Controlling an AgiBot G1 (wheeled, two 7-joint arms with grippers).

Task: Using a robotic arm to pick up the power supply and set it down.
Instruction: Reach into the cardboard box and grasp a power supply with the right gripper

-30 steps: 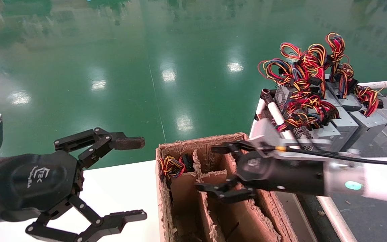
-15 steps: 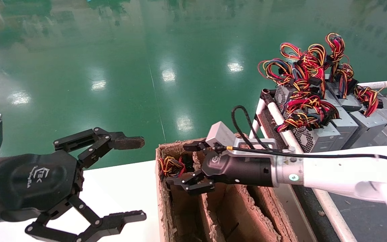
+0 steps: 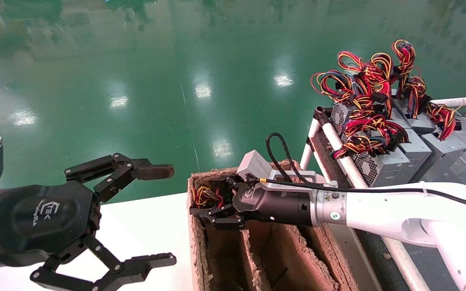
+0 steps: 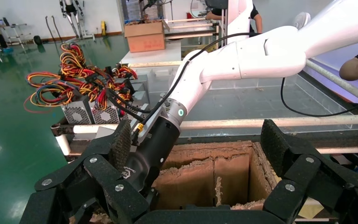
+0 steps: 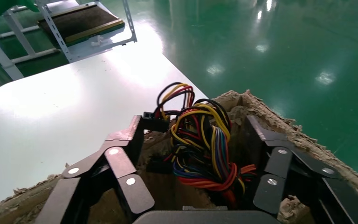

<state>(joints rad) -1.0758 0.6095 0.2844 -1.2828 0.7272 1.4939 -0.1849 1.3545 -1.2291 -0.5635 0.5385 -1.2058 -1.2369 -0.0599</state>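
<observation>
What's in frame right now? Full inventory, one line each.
Brown cardboard divider box: one, worn edges, on the white table, centre.
Red-yellow-blue wire bundle: one, in the box's far-left compartment; the unit under it is hidden.
Grey metal power supplies with coloured wiring: several, racked at right.
White flat table: one, bottom left.
Glossy green floor: behind everything.
Right tool: black, closing, fingers either side of the bundle.
Left tool: black, open, above the table, holding nothing.
</observation>
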